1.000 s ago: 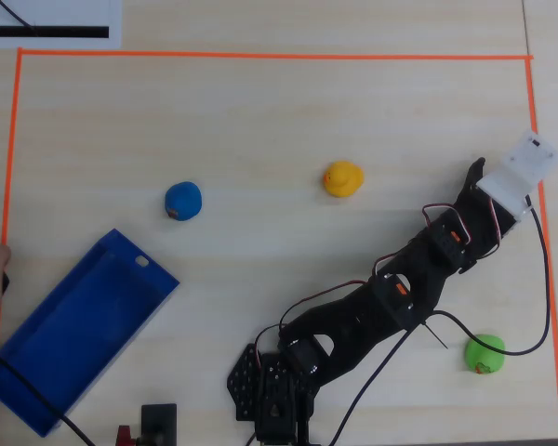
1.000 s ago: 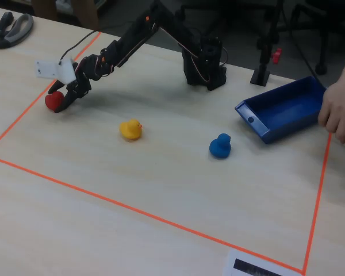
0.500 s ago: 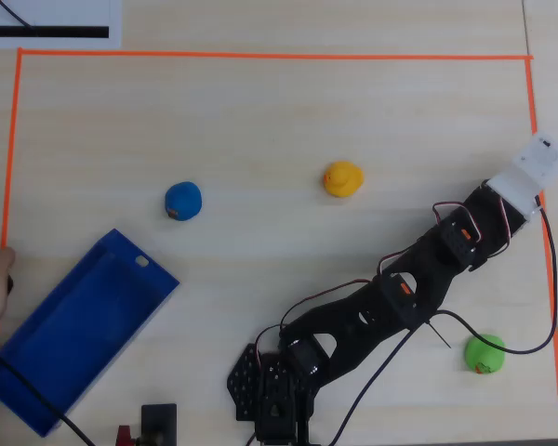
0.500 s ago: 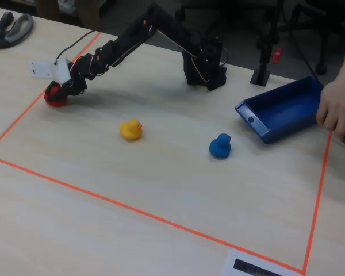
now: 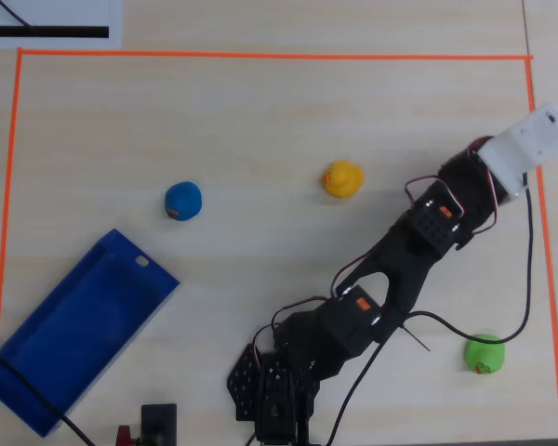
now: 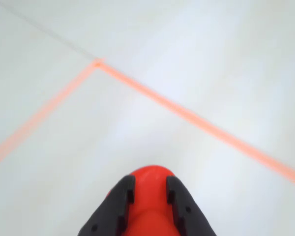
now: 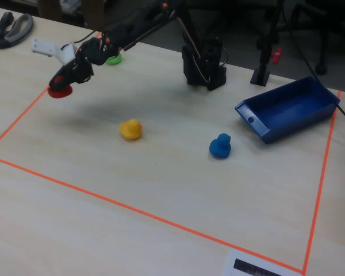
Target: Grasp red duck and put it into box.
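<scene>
The black two-finger gripper [image 6: 148, 189] pinched the small rounded red toy duck [image 6: 149, 199] between its 2 fingers, well apart from the long dark blue plastic box [image 7: 288, 109] across the table.

Office or lab — pale wood-grain table [image 7: 178, 184], orange tape border [image 7: 144, 214] marking a workspace, office chair bases [image 7: 310, 34] behind

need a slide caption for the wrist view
Jaws clamp the red duck above the pale table, orange tape corner ahead.
</scene>
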